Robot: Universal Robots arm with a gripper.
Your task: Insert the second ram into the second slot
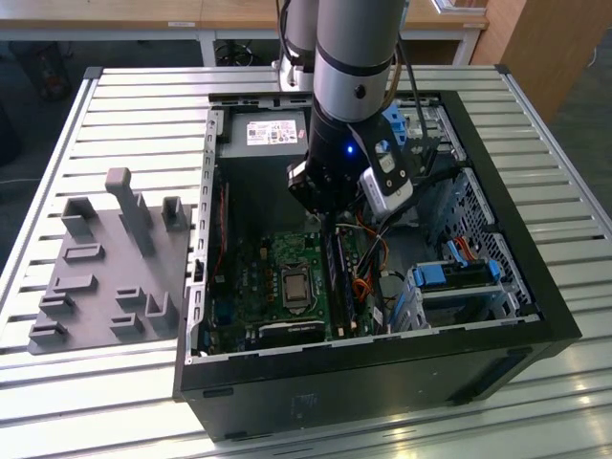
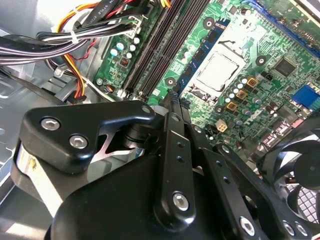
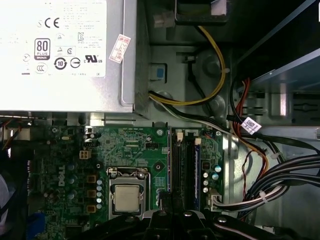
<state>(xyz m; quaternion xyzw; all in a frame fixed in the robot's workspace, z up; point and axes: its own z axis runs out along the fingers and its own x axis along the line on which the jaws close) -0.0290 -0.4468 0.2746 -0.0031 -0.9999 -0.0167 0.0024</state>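
My gripper (image 1: 328,218) hangs inside the open computer case (image 1: 497,287), low over the green motherboard (image 1: 277,258). Its black fingers meet at a narrow tip, so the gripper (image 2: 172,96) is shut, and I see a thin memory stick held between them. In the first wrist view the gripper (image 3: 165,200) sits at one end of the memory slots (image 3: 185,165), on the side nearest the processor socket (image 3: 125,197). A thin blue-edged stick (image 3: 196,172) stands in the slot farthest from the socket. I cannot tell whether it is the second ram. The fingertips hide what lies under them.
The power supply (image 3: 60,50) fills the case's far end. Bundled cables (image 3: 280,175) run beside the slots, and a fan (image 2: 300,170) sits near the linkage. A drive cage with blue clips (image 1: 459,277) is at the exterior view's right. A grey holder fixture (image 1: 105,258) lies on the slatted table.
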